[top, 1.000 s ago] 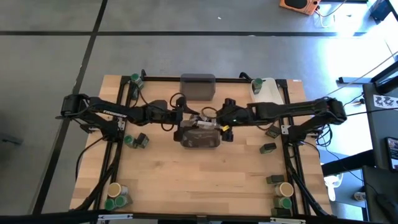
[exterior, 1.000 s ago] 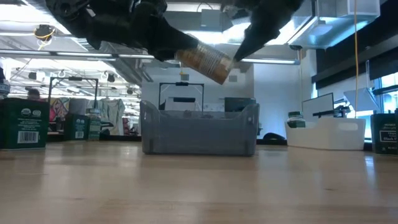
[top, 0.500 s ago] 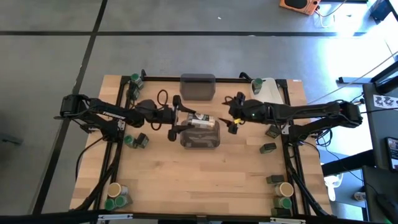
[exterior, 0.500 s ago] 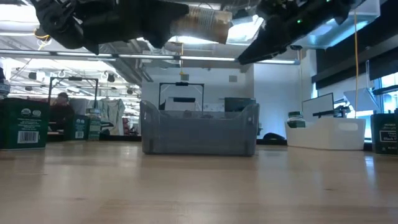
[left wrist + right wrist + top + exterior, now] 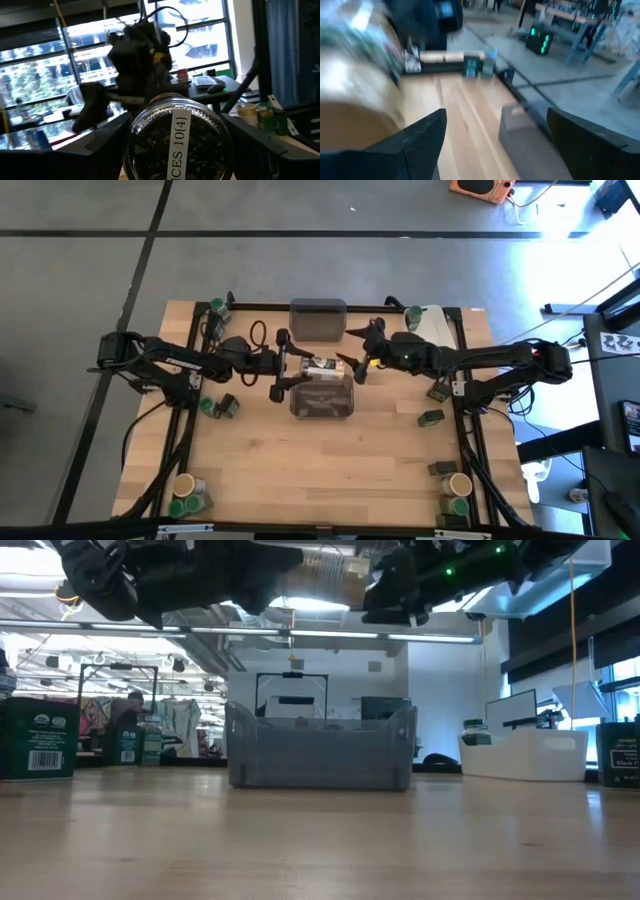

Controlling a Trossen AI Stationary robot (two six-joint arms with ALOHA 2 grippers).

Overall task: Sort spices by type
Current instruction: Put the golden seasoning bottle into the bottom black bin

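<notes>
Left pincer (image 5: 303,368): clamped on a tan-lidded spice jar (image 5: 322,366), jar lying on its side in the air above the nearer grey bin (image 5: 322,402) at mid-bench. Right pincer (image 5: 353,356): fingers spread wide and empty, just beside the jar's lid end, not closed round it.

Counted from above on the bench (image 5: 330,470):
- two grey bins, the second (image 5: 318,318) at the far edge;
- one white tray (image 5: 438,328) at the far right corner;
- three tan-lidded jars: the held one, one at the near left corner (image 5: 184,483), one at the near right corner (image 5: 458,482);
- green-lidded jars at the far left corner (image 5: 217,307), in the tray (image 5: 412,313), and clustered at both near corners; exact number hard to tell;
- dark tins along the right rail, such as one (image 5: 431,417), and one on the left (image 5: 228,405); total unclear.

Seen only from the left wrist: jar's clear glass base (image 5: 175,142) with dark spice inside and a white label strip, right pincer (image 5: 135,55) facing it from beyond. Seen only from the right wrist: tan lid as a large blur (image 5: 345,115) to one side of the spread fingers (image 5: 420,142), not between them. Seen only at bench height: jar (image 5: 325,575) held high, well clear of the bin (image 5: 320,750), and a person (image 5: 125,715) in the room behind.
</notes>
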